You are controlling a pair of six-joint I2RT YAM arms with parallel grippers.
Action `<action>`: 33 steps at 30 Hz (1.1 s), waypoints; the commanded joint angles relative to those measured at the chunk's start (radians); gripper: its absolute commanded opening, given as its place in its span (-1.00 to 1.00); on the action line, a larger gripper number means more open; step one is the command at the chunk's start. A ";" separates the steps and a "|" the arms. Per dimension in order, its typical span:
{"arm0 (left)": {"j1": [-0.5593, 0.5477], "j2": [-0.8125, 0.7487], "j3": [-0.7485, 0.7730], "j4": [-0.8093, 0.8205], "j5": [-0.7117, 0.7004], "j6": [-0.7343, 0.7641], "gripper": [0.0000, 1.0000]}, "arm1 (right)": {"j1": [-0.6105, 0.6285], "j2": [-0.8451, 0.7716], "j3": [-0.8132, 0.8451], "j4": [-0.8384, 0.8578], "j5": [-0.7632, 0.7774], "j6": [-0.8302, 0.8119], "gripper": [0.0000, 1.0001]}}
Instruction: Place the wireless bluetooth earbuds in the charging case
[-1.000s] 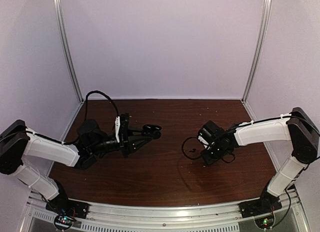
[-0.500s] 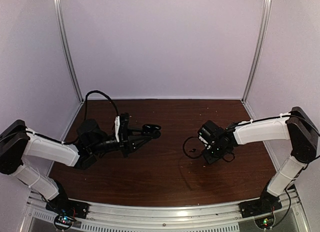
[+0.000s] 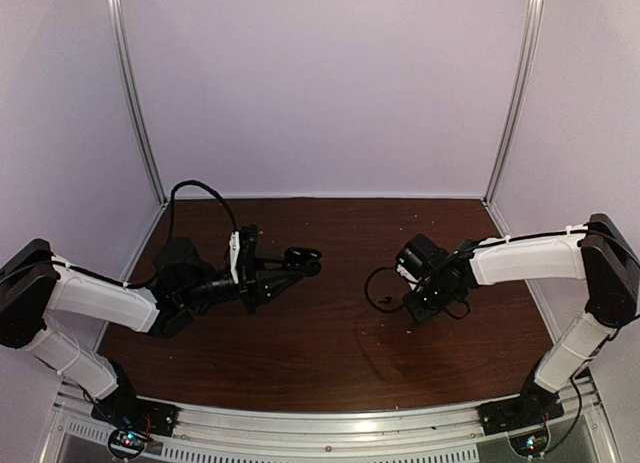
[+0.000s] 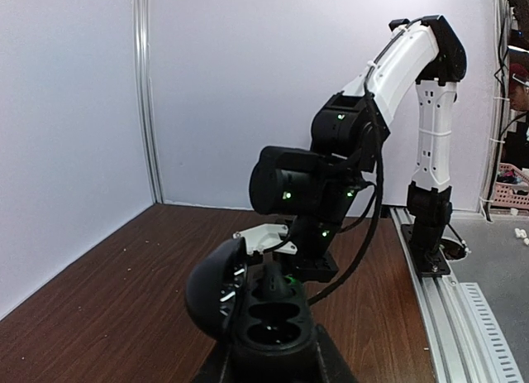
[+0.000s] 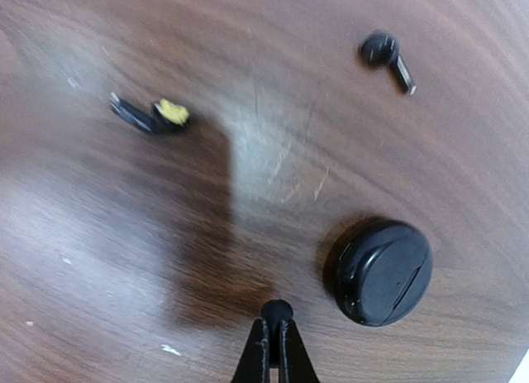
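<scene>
Earbuds are lying loose on the table [image 5: 99, 259], both in the upper part of the right wrist view. One [image 5: 384, 54] is sitting at the upper right with its stem pointing down and right. The other [image 5: 153, 117] is lying at the upper left, blurred and showing a yellow patch. They are well apart from each other.

The case [image 4: 269, 313] is sitting at the bottom centre of the left wrist view, and the left gripper [image 4: 277, 358] is clamping it from both sides. Its lid is standing open to the left and two dark wells are facing up. White marks inside the lid are too small to read.

The right gripper [image 5: 273, 321] is pointing down at the bottom centre of its own view with its fingers pressed together. A small dark blob is showing at the tips, and I cannot tell what it is. A round black puck [image 5: 382, 271] with a groove across its top is resting on the wood just to the right of those fingers. It is lying between the gripper and the upper-right bud. Pale specks [image 5: 169, 350] are dotting the wood at the lower left.

In the top view, a cable loop [image 3: 375, 286] is hanging left of the right wrist, between the two arms.
</scene>
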 commanded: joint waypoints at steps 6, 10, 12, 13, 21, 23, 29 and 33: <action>0.026 -0.029 -0.012 0.053 0.036 -0.023 -1.00 | -0.005 -0.205 0.081 0.123 -0.140 -0.162 -1.00; 0.039 -0.034 0.004 0.016 0.076 -0.037 -1.00 | -0.005 -0.286 0.087 0.187 -0.282 -0.228 -1.00; 0.039 -0.030 0.006 0.016 0.100 -0.035 -1.00 | -0.005 -0.319 0.093 0.217 -0.327 -0.263 -1.00; 0.039 -0.028 0.006 0.022 0.108 -0.033 -1.00 | -0.006 -0.330 0.098 0.228 -0.352 -0.271 -1.00; 0.039 0.007 0.031 0.025 0.186 -0.033 -1.00 | 0.004 -0.391 0.179 0.255 -0.525 -0.325 -1.00; 0.039 0.021 0.035 0.039 0.227 -0.036 -1.00 | 0.018 -0.403 0.200 0.268 -0.561 -0.331 -1.00; 0.039 0.055 0.072 0.004 0.305 -0.038 -1.00 | 0.113 -0.437 0.250 0.294 -0.621 -0.368 -1.00; 0.039 0.071 0.085 -0.003 0.324 -0.050 -1.00 | 0.182 -0.417 0.295 0.274 -0.637 -0.396 -1.00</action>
